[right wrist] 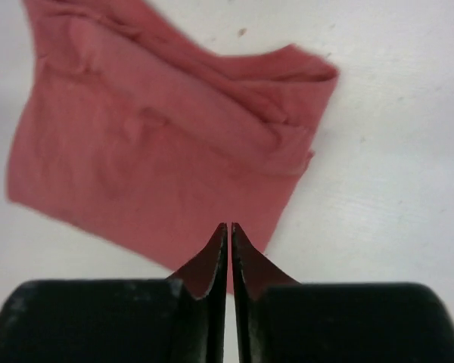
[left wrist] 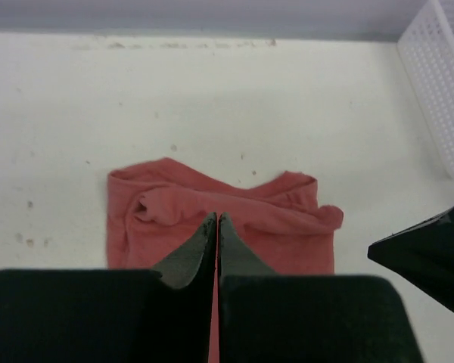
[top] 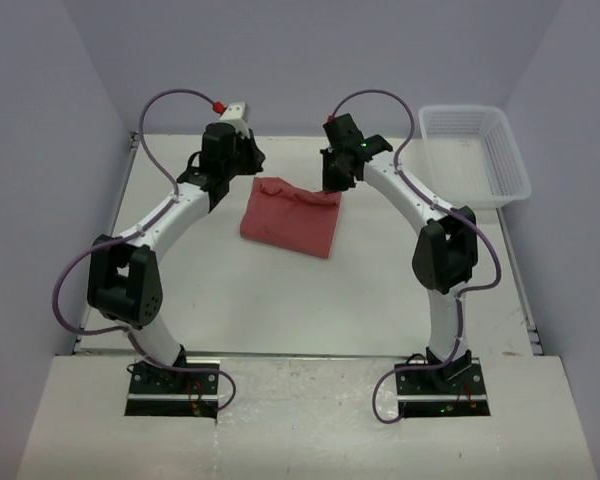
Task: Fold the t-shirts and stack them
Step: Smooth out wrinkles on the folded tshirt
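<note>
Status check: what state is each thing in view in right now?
t-shirt: folded into a rough rectangle, lying on the table, far edge rumpled, not gripped.
left gripper: shut, empty, near the t-shirt's far left corner.
right gripper: shut, empty, near its far right corner.
basket: upright, far right, apart from the t-shirt.

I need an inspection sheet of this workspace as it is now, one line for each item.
Surface: white table, small brown specks near the far edge.
Job's things: one red t-shirt, folded into a rough rectangle, far edge rumpled, lying flat; no stack seen.
Clutter: white mesh basket at the far right corner.
Grippers: left gripper and right gripper near the shirt's far corners, jaws closed, holding nothing.
Cables: purple cables looped along both arms, clear of the shirt.
Surroundings: plain pale walls on three sides.
</note>
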